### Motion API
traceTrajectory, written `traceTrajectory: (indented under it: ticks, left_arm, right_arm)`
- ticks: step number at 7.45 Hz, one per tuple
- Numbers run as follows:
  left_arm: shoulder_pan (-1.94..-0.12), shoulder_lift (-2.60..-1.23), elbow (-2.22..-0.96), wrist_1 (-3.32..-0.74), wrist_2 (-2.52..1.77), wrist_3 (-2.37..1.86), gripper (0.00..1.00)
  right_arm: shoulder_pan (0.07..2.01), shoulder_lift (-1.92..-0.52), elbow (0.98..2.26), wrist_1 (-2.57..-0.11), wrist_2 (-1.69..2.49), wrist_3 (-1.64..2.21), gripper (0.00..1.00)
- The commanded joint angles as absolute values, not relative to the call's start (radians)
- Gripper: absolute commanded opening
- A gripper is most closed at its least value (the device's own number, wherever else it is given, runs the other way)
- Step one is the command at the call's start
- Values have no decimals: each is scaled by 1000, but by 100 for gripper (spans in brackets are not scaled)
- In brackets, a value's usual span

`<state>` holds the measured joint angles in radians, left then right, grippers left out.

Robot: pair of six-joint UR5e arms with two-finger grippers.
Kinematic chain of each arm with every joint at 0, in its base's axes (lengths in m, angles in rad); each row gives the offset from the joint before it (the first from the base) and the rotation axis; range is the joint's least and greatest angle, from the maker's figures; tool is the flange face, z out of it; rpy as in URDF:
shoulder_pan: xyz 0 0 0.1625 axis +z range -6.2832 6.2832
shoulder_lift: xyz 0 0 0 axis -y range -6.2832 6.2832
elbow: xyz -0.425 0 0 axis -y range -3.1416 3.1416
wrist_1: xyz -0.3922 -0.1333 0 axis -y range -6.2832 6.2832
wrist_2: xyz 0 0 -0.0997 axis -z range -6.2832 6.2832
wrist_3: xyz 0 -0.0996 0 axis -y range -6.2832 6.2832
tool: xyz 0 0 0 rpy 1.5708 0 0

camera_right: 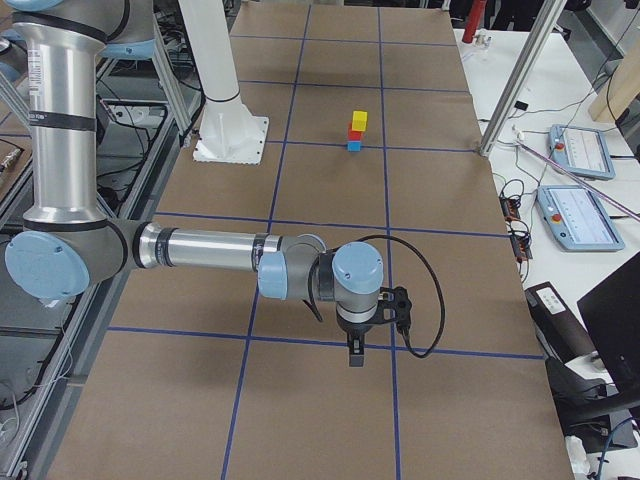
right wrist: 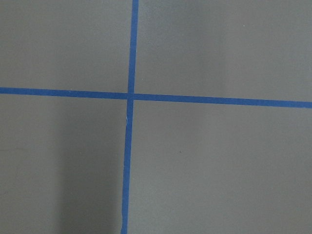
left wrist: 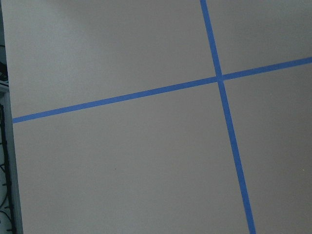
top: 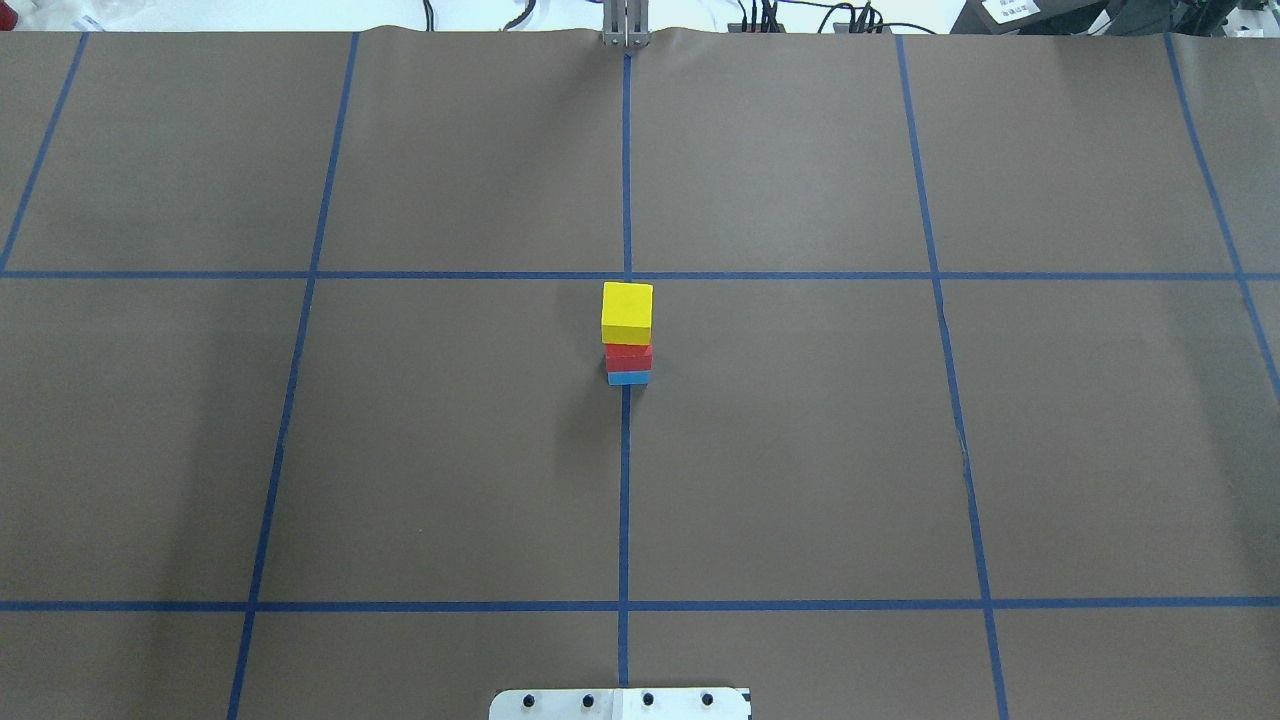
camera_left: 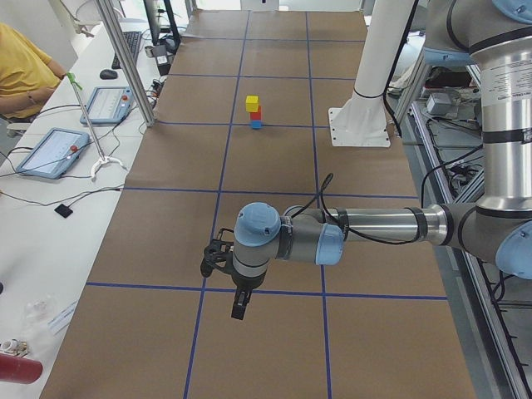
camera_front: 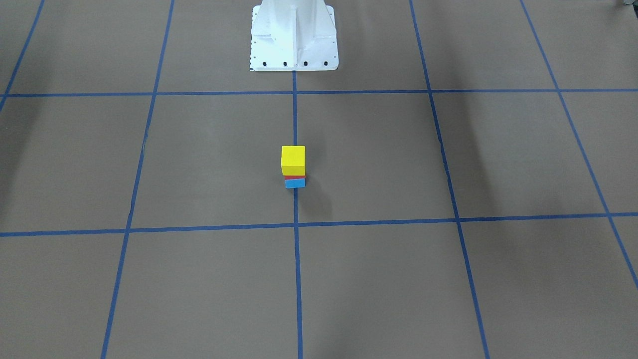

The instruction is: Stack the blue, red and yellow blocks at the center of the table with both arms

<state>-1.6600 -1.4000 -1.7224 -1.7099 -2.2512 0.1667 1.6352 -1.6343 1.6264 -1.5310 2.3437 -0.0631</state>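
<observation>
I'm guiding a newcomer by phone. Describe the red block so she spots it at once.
On the brown table, follow the central blue tape line to the lone three-block stack. The red block is its middle layer, under the yellow block and on the blue block.

yellow block (top: 627,312), red block (top: 628,357), blue block (top: 628,378), brown table (top: 450,450).
</observation>
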Motion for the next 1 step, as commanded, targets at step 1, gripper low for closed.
traceTrajectory:
  ticks: [1]
  left_arm:
    - [-1660,-1397,-1723,-1709,-2252,166,100]
  right_arm:
    - [1635,-1635,1628,-1529,2350,-63,100]
